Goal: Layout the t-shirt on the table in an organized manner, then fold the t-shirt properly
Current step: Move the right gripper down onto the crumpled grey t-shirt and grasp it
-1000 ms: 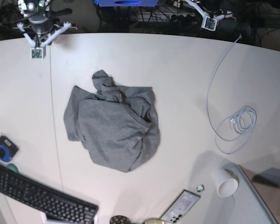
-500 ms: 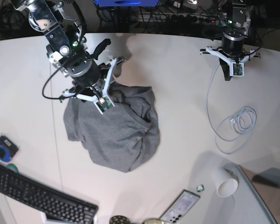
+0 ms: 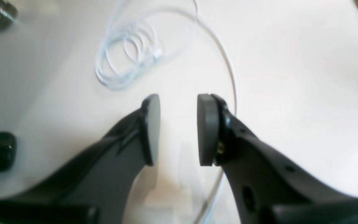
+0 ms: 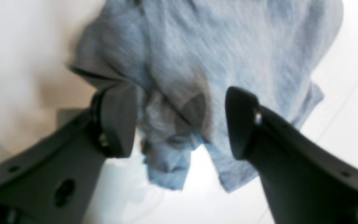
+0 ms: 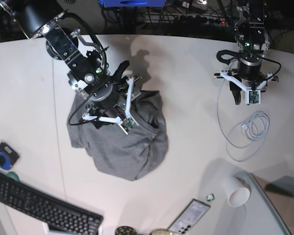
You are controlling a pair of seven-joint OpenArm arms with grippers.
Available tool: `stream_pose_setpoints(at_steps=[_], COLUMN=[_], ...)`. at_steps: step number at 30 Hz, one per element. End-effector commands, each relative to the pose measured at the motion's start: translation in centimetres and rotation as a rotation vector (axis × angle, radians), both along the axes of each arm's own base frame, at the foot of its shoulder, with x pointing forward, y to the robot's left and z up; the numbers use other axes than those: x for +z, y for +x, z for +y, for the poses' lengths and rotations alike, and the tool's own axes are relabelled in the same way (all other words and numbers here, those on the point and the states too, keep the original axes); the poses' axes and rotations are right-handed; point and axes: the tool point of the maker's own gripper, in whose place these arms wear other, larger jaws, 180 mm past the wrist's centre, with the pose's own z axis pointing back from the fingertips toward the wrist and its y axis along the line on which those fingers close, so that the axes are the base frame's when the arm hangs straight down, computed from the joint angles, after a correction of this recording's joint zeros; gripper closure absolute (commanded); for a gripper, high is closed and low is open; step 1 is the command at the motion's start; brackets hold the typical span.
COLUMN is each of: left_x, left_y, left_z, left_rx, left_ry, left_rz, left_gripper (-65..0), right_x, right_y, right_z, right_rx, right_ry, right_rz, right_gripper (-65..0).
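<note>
The t-shirt (image 5: 120, 137) is lying crumpled in a heap near the middle of the bench (image 5: 186, 68), toward its left side in the base view. The right tool (image 4: 179, 124) is hanging directly over the heap's far edge, pads spread wide around a bunched fold but gripping nothing. The left tool (image 3: 177, 130) (pads apart, empty) is hovering well off by the white cable (image 5: 247, 129), so the right arm is clearly nearer.
</note>
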Motion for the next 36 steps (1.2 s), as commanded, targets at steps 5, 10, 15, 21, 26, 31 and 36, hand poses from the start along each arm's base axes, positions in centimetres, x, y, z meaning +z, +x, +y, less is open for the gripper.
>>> stream_pose_setpoints(at_steps=[5, 10, 15, 21, 26, 31, 36], left_x=[0.8, 0.8, 0.7, -0.6, -1.7, -1.9, -2.0], left_y=[0.3, 0.3, 0.2, -0.5, -1.2, -1.2, -1.2], left_z=[0.3, 0.3, 0.3, 0.6, 0.9, 0.8, 0.6], left_rx=[-0.006, -0.006, -0.005, 0.005, 0.014, 0.012, 0.008], left_ry=[0.02, 0.02, 0.019, 0.015, 0.011, 0.01, 0.009], left_rz=[-0.029, -0.029, -0.023, 0.01, 0.043, 0.046, 0.049], left_gripper=[-19.7, -19.7, -19.7, -19.7, -19.7, -19.7, -19.7], right_x=[-0.7, -1.5, -1.6, -1.5, 0.4, 2.8, 6.2], right_y=[0.9, 1.0, 1.9, 2.0, 0.9, -0.9, -1.7], right_z=[-0.2, -0.8, -1.3, -1.3, 0.0, 0.2, -0.6], right_rx=[-0.005, -0.014, -0.019, -0.022, -0.005, 0.002, 0.016], right_ry=[-0.008, -0.028, -0.044, -0.045, 0.011, 0.029, 0.032], right_rz=[-0.008, 0.009, 0.004, 0.002, -0.03, -0.029, -0.072], right_gripper=[-37.7, -37.5, -21.5, -0.2, 0.0, 0.0, 0.0])
